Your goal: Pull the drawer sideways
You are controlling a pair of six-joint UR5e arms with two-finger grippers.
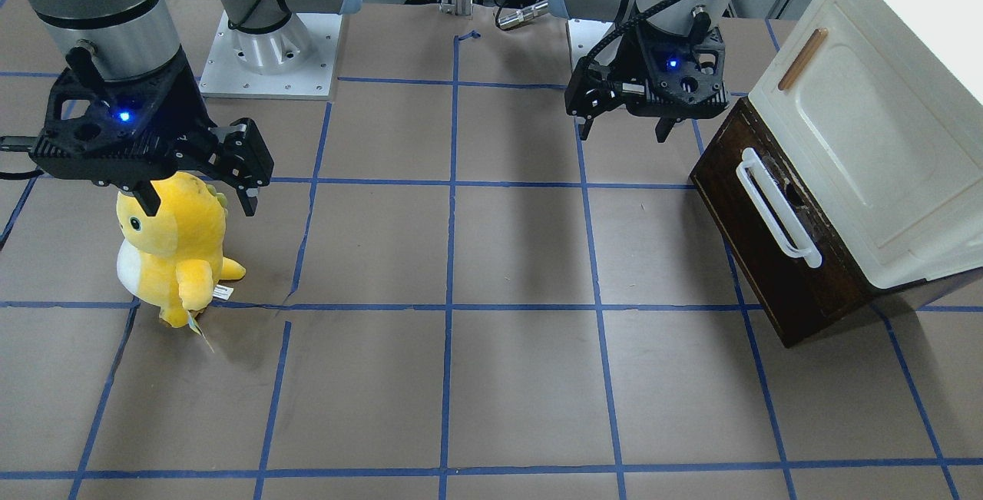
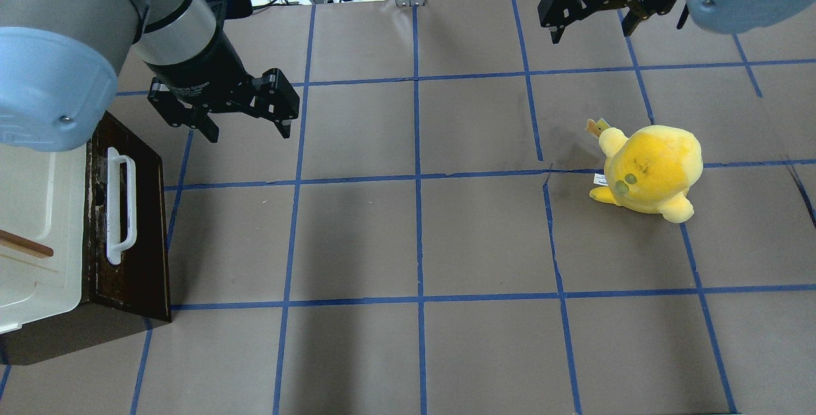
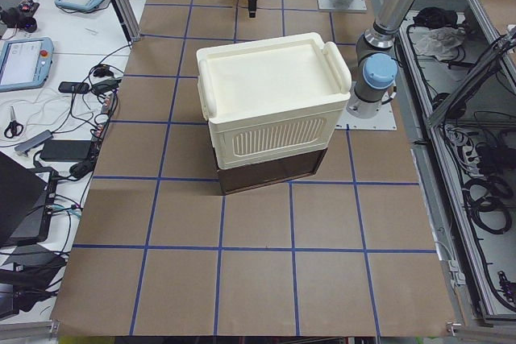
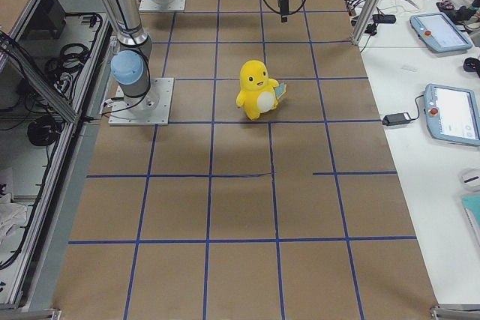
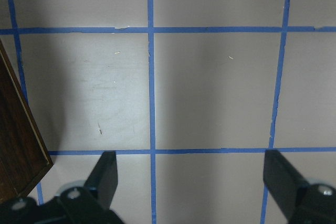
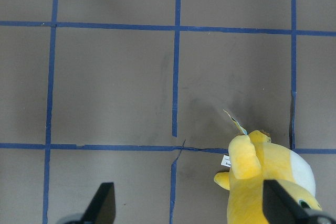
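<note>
The drawer (image 1: 756, 246) has a dark brown front with a long white bar handle (image 1: 776, 210) and sits at the bottom of a cream-white cabinet (image 1: 868, 139). None of the drawer's own sides show. It also shows in the overhead view (image 2: 150, 224) and at the left edge of the left wrist view (image 5: 16, 145). My left gripper (image 1: 623, 131) (image 2: 248, 133) (image 5: 193, 177) is open and empty. It hovers above the table beside the drawer's end, apart from the handle. My right gripper (image 1: 200, 204) (image 2: 591, 32) (image 6: 190, 203) is open and empty, above the table's other side.
A yellow plush toy (image 1: 173, 243) (image 2: 650, 169) (image 6: 268, 177) stands on the table under and beside my right gripper. The brown table cover (image 2: 421, 236) is marked with a blue tape grid. The cabinet has a small brown wooden handle (image 1: 802, 58).
</note>
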